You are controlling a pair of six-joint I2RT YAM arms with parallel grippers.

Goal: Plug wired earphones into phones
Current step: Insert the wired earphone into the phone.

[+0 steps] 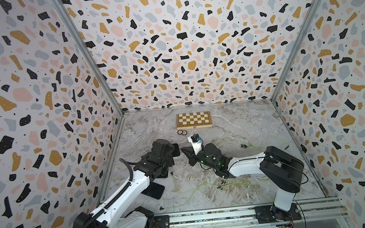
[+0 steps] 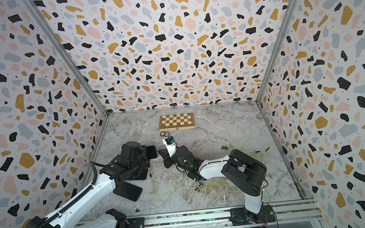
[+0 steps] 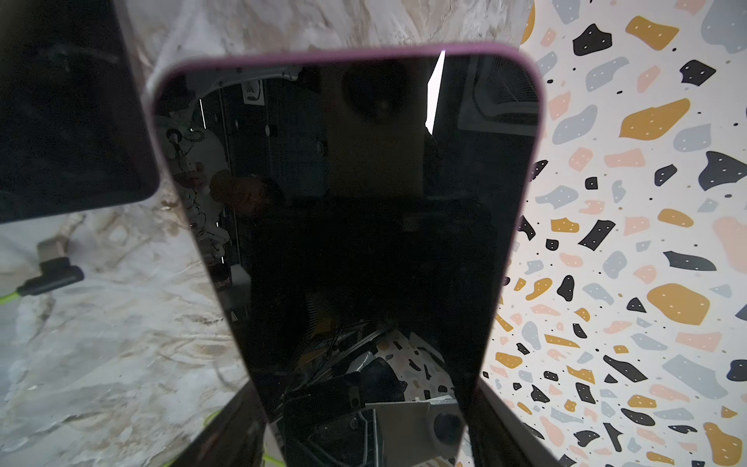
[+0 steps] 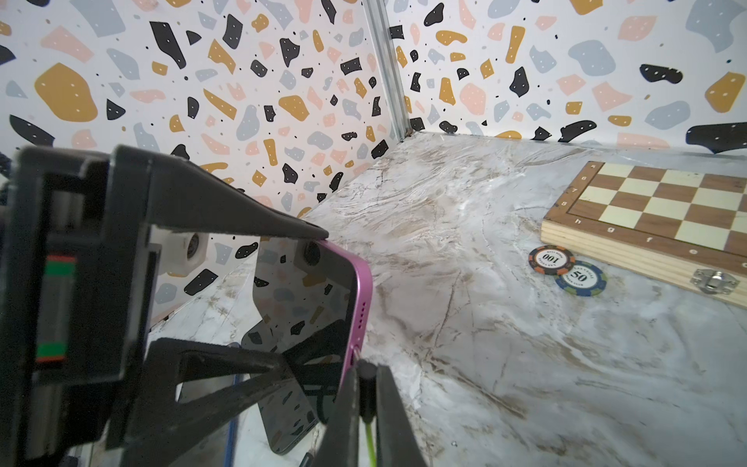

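- Slim pink-edged phone [image 4: 357, 299] with a glossy black glass screen sits between the two arms. The left jaws stand wide, clamped across its width. We can't tell if it clears the surface.
- Small black plug [image 4: 367, 371] on a thin yellow-green cord [image 4: 370, 440] is pinched in the nearly closed right jaws. Its tip meets the port on the phone's short edge; we can't tell if it's seated.
- Our read on handling: the phone is rigid, light, slick and breakable, so we grip the long edges, not the glass. It may pivot under a push.
- The plug is tiny and stiff, so we hold it by the body. The cord is limp and will drag or snag.
- The push should run straight along the port axis. If skewed, it levers the plug or slides the phone through the jaws.
- A second black-screened phone [image 1: 154, 190] lies flat under the left arm. A spare black plug [image 3: 50, 275] lies on the surface in the left wrist view.
- Loose yellow-green cords [image 1: 206, 185] sprawl over the marbled grey surface [image 1: 256, 121] around the right arm, a snag risk.
- Brown-and-cream wooden chessboard [image 1: 194, 120] and two poker chips [image 4: 551, 260] sit at the back, clear of the work.
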